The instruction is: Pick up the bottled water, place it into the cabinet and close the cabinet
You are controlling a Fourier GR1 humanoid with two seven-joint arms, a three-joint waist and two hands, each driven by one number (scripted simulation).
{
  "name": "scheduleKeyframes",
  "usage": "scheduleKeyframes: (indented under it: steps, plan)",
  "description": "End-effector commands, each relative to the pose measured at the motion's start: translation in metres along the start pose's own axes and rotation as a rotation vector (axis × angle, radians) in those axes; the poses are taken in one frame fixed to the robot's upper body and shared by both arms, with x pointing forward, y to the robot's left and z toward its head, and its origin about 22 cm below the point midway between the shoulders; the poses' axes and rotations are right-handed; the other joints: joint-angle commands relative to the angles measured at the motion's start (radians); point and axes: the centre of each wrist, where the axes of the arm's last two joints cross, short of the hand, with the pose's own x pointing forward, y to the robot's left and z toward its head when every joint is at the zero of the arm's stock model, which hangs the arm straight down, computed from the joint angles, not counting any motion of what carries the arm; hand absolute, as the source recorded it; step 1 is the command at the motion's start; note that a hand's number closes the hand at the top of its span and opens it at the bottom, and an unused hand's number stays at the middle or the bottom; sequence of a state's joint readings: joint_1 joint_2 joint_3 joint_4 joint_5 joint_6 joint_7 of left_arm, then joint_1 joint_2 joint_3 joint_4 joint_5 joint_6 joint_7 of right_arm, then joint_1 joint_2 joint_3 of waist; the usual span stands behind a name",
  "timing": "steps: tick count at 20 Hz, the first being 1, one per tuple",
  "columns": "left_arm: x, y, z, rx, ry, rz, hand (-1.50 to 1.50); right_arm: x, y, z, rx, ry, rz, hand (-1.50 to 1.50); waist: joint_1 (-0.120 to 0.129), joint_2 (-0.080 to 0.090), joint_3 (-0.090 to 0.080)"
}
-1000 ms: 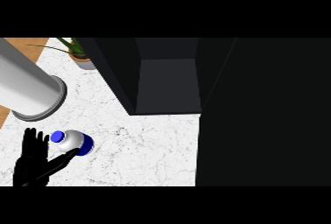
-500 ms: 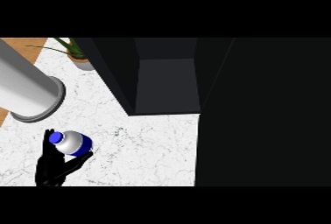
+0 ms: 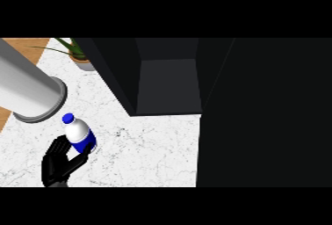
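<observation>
At the far left a thick grey cylinder (image 3: pixel 29 94) is seen over the table (image 3: pixel 142 149); what it is cannot be told. Nearer, at the near left corner, the left robot hand (image 3: pixel 59 166) is found. Its fingers are curled round the lower end of the bottled water (image 3: pixel 79 135), it seems, though the contact is poorly shown from above. The bottle is thus placed just beyond the palm, on its far side. Its long axis is tilted, running from near right to far left, and the blue cap (image 3: pixel 68 117) is pointed far and a little left, toward the cylinder. The right robot hand is not shown. The cabinet (image 3: pixel 170 83) is open and is located far and right of the bottle, so a carry to the far right is judged to be needed. The tall black panel (image 3: pixel 272 110) at the right is probably its door.
</observation>
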State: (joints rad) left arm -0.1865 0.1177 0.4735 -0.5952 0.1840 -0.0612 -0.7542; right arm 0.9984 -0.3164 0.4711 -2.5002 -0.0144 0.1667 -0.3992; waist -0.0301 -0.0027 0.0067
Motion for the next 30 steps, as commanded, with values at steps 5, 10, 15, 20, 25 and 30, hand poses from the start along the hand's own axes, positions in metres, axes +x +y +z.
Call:
scheduleKeyframes:
  steps: [5,10,15,20,25,30]
  plan:
    - [-0.027,-0.018,0.034,-0.286,-0.100,-0.140,1.50,0.032,0.000,-0.007,-0.005,-0.039,0.030,-1.50,0.000,0.007,-0.011]
    - [-0.015,-0.066,0.008,-0.579,-0.193,-0.187,1.50,0.027,-0.001,-0.008,0.009,-0.034,0.042,-1.50,-0.002,0.008,-0.010]
    - [-0.026,-0.080,0.022,-0.599,-0.161,-0.097,1.50,0.011,-0.005,-0.002,-0.011,-0.035,0.042,-1.50,0.010,0.004,-0.008]
    - [-0.012,-0.124,0.017,-0.682,-0.145,-0.057,1.50,0.036,0.006,-0.003,0.008,-0.023,0.038,-1.50,0.009,-0.004,-0.008]
    - [0.018,-0.178,0.000,-0.676,-0.172,-0.031,1.50,0.025,-0.004,0.002,-0.015,-0.024,0.018,-1.50,0.003,-0.002,-0.007]
    - [0.043,-0.216,0.008,-0.689,-0.152,-0.038,1.50,0.022,-0.008,-0.004,-0.024,-0.028,0.028,-1.50,0.014,0.002,-0.007]
